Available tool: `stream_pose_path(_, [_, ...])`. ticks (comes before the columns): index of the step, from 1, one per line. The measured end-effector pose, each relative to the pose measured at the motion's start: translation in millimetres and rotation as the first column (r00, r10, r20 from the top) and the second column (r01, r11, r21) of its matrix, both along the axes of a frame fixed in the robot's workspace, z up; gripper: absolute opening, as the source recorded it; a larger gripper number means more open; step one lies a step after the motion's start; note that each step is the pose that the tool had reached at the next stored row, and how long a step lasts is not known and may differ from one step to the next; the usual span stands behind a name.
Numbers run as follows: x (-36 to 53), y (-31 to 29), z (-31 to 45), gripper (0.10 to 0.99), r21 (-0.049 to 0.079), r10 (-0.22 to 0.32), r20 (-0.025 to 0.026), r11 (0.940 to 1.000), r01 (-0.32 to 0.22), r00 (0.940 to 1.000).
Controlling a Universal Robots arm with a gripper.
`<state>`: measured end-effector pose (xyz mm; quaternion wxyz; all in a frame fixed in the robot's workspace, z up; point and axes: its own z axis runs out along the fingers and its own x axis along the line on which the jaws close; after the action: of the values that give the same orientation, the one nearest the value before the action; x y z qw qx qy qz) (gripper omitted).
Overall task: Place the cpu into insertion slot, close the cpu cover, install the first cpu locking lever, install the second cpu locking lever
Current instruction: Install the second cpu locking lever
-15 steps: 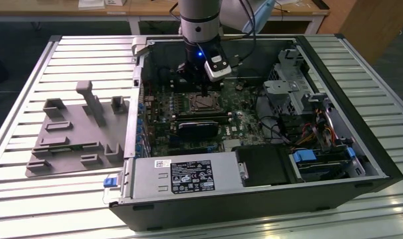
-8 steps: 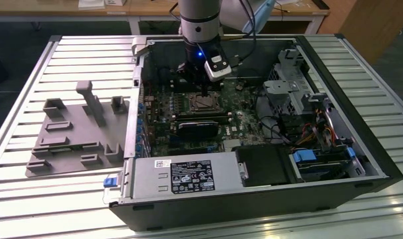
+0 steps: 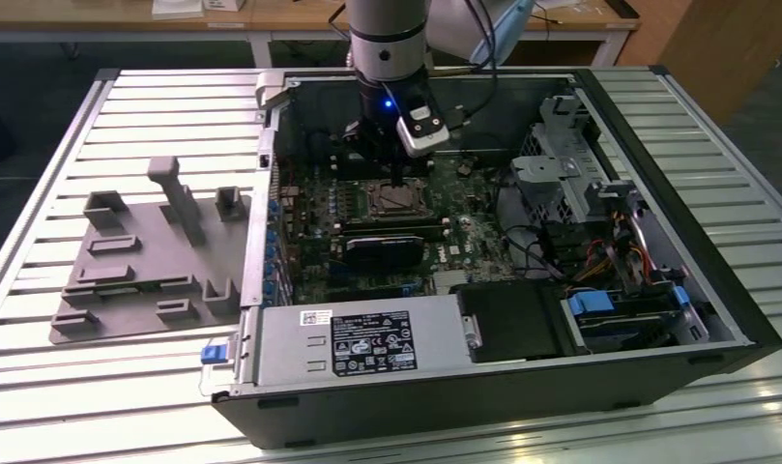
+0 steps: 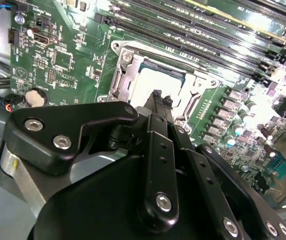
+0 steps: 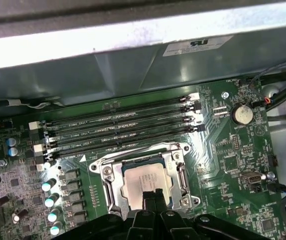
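Note:
The cpu [image 5: 142,179] lies flat in the insertion slot [image 3: 393,200], its silvery top [image 4: 150,81] showing through a window. The cpu cover [image 5: 180,172] is a thin metal frame lying down flat around the chip [image 4: 125,75]. My gripper [image 5: 152,194] hangs straight over the socket, fingertips pressed together at the cpu's near edge, with nothing seen between them. The tips [image 4: 161,98] are at or just above the chip's top; I cannot tell whether they touch. In the exterior view the gripper [image 3: 392,177] is down inside the open case. The locking levers can be seen along the sides of the socket.
Long black memory slots [image 5: 118,132] run beside the socket, with a coin battery [image 5: 242,114] past them. A black card [image 3: 388,249], the power supply [image 3: 352,343] and the drive cage [image 3: 564,164] crowd the case. A grey fixture [image 3: 146,261] lies at the exterior view's left.

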<state>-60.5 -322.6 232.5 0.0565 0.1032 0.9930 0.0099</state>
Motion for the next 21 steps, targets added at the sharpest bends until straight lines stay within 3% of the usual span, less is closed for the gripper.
stream_pose_path(7, [0.0,-2.8,4.7,0.102,-0.004,0.000,0.0003,1.0000,0.000,1.0000])
stream_pose_path(21, [1.4,-26.3,5.0,0.102,-0.006,-0.003,-0.0009,1.0000,0.003,1.0000])
